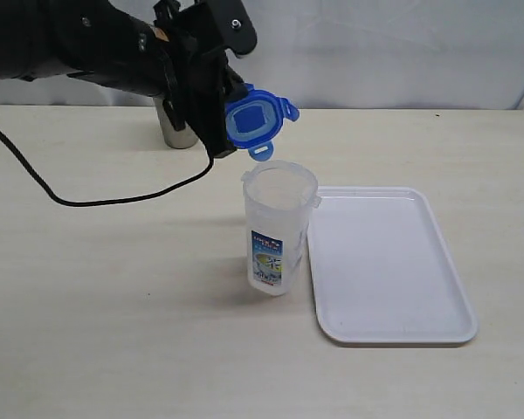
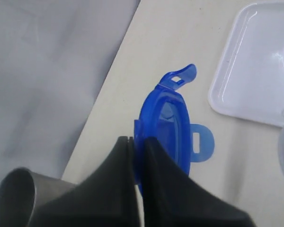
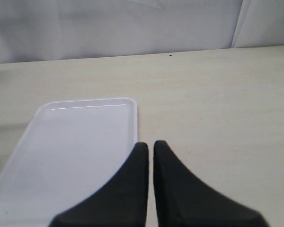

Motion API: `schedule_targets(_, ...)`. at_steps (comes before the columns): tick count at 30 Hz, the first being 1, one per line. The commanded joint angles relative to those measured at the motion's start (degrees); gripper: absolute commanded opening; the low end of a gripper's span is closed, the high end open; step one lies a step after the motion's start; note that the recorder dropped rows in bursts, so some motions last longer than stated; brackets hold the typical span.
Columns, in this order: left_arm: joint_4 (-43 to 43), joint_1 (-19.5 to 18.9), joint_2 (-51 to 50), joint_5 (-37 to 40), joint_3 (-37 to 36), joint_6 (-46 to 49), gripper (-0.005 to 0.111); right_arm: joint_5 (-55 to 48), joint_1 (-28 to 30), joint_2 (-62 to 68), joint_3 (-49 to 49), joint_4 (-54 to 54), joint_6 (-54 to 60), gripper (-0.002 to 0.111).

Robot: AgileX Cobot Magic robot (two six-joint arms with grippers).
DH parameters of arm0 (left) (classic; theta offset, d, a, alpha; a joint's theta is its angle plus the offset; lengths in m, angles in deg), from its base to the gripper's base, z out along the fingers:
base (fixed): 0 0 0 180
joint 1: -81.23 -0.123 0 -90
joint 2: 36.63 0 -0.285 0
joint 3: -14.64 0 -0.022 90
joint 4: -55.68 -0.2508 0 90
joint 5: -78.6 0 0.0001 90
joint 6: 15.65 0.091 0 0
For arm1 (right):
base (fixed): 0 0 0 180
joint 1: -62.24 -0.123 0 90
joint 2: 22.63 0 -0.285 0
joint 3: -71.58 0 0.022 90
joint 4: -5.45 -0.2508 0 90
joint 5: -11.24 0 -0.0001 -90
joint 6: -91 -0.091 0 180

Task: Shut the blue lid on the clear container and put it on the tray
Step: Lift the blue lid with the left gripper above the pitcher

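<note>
The blue lid (image 1: 255, 119) hangs tilted on edge in the air, just above and behind the open rim of the clear container (image 1: 278, 229). My left gripper (image 1: 220, 131) is shut on the lid's edge; in the left wrist view the lid (image 2: 166, 124) sits pinched between the black fingers (image 2: 156, 161), with its snap tabs sticking out. The container stands upright on the table, lidless, touching the left edge of the white tray (image 1: 389, 262). My right gripper (image 3: 150, 145) is shut with nothing in it, hovering beside the tray (image 3: 71, 151).
A grey steel cup (image 1: 176, 129) stands behind the left arm, also seen as a steel cup (image 2: 19, 196) in the left wrist view. A black cable (image 1: 96, 196) loops across the table on the left. White backdrop along the far table edge.
</note>
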Motion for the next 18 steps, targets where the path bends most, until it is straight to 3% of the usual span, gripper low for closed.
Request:
schedule_targets(1, -4.6, 2.5, 0.6, -3.8, 0.1, 1.3, 0.000, 0.2, -0.1, -0.2, 0.1, 0.1, 0.0, 0.004)
schedule_targets(8, -9.8, 5.5, 0.6, -5.7, 0.1, 1.3, 0.000, 0.2, -0.1, -0.2, 0.1, 0.1, 0.0, 0.004)
schedule_targets(18, -9.7, 5.7, 4.7, -4.4, -1.5, 1.3, 0.000, 0.2, -0.1, -0.2, 0.1, 0.1, 0.0, 0.004)
